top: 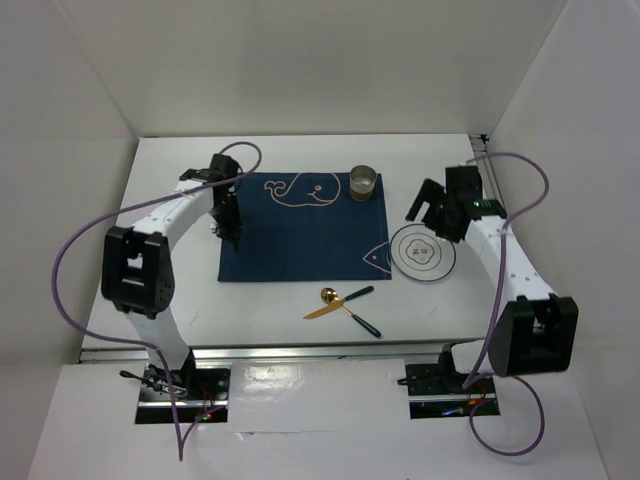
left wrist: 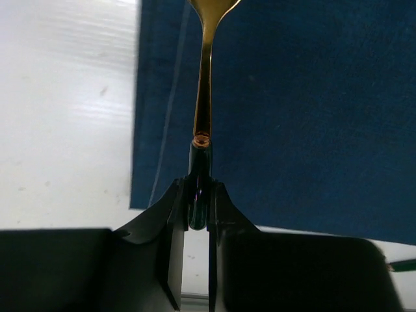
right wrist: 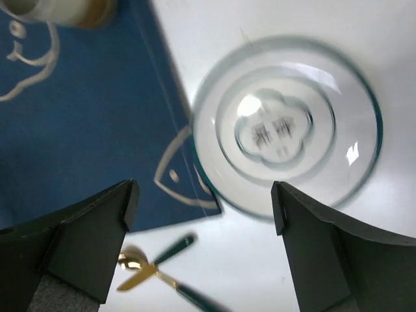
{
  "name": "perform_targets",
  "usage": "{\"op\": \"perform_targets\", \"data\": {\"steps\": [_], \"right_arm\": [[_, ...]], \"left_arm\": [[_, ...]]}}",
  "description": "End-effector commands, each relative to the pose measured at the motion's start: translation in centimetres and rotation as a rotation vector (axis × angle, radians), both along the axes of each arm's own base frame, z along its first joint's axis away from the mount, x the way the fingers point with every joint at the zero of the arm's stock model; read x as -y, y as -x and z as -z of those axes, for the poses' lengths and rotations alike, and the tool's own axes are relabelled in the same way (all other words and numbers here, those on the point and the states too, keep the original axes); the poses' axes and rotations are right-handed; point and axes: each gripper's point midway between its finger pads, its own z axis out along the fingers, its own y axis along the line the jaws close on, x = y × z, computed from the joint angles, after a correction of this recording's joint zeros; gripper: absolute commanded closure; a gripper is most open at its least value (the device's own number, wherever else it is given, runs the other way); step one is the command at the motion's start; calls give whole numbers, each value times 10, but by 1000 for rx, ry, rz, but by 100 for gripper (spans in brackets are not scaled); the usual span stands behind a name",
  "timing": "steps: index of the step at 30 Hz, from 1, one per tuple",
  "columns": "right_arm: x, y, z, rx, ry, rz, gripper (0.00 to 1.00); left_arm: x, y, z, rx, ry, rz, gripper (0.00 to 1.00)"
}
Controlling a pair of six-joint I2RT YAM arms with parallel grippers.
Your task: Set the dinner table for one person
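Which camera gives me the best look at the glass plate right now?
Right wrist: the glass plate is large in the frame, its rim at the navy placemat corner, slightly blurred. Top external shows it small and whole. Left wrist does not show it.

White tabletop, navy placemat, gold cutlery.
The tabletop (top: pixel 170 180) is plain white; the placemat (top: pixel 300 235) is navy blue with white line-drawn whales (one whole, another only in part at a corner). The plate (top: pixel 423 253) is clear glass, green-tinged at the rim, with a flower outline in its centre. The spoon (top: pixel 327 294) and knife (top: pixel 325 311) are gold with dark green handles, as is the utensil (left wrist: pixel 203 97) in the black left gripper (left wrist: pixel 198 188).
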Motion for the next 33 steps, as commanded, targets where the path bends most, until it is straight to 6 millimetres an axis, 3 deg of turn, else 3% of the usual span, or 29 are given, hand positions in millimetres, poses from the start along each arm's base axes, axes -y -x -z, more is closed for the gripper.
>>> {"op": "perform_targets", "data": {"steps": [1,2,3,5,6,10,15,17,18,22,23,26,30,32,33], "right_arm": [[-4,29,-2,41,-168,125,5],[-1,37,4,30,-196,162,5],[2,53,24,-14,-211,199,5],[2,71,25,-12,-284,256,5],[7,84,41,-49,-295,303,5],[15,111,49,-63,-355,411,5],[25,127,56,-83,-393,527,3],[26,129,59,-84,-400,553,3],[27,131,64,-94,-391,562,3],[28,136,78,-115,-397,586,3],[28,135,80,-111,-398,585,3],[27,131,87,-91,-416,582,5],[27,121,97,-82,-425,574,9],[25,121,109,-113,-429,574,12],[25,112,105,-80,-441,560,12]], "left_arm": [[11,9,21,-120,-60,83,100],[15,8,28,-149,-66,95,100],[27,0,24,-126,-63,122,100],[34,-5,26,-127,-88,150,100],[35,-8,32,-151,-93,151,100],[35,-9,51,-199,-130,159,100],[33,-7,59,-220,-144,158,99],[33,-9,62,-218,-144,158,82],[33,-9,63,-218,-144,158,68],[35,-11,64,-215,-157,165,45],[33,-13,58,-199,-168,161,29],[32,-17,38,-150,-168,156,12],[36,-22,-4,-77,-143,163,13],[38,-24,-35,-14,-119,162,13],[41,-25,-46,14,-99,164,13]]}}
